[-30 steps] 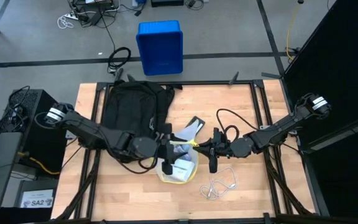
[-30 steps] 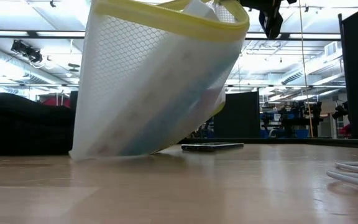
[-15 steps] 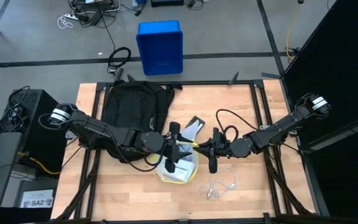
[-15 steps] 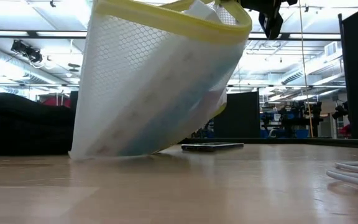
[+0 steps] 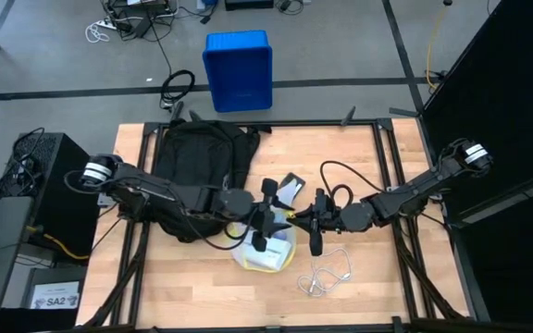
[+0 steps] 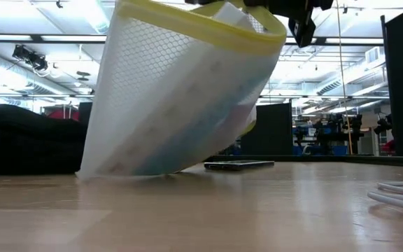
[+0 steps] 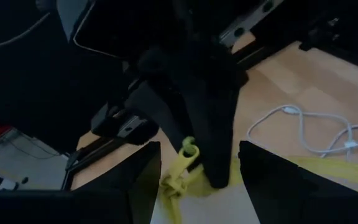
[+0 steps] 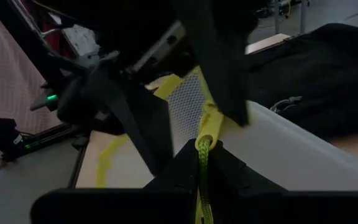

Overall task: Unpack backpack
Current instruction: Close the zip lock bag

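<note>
Wooden table (image 5: 378, 277): backpack (image 5: 197, 153) lies slack at the far left, soft and floppy, so grab a strap or zipper edge; your right gripper (image 5: 296, 219) is clamped on the mesh pouch's (image 5: 268, 252) yellow pull, left gripper (image 5: 263, 215) spread beside it.

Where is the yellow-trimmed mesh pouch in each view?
High view: mesh pouch at table centre, between both grippers.
Low view: fills the left and centre, tilted.
Left wrist view: yellow edge by the white cable.
Right wrist view: centre.
Shared landmark: its yellow zipper pull, held by the right gripper.
</note>
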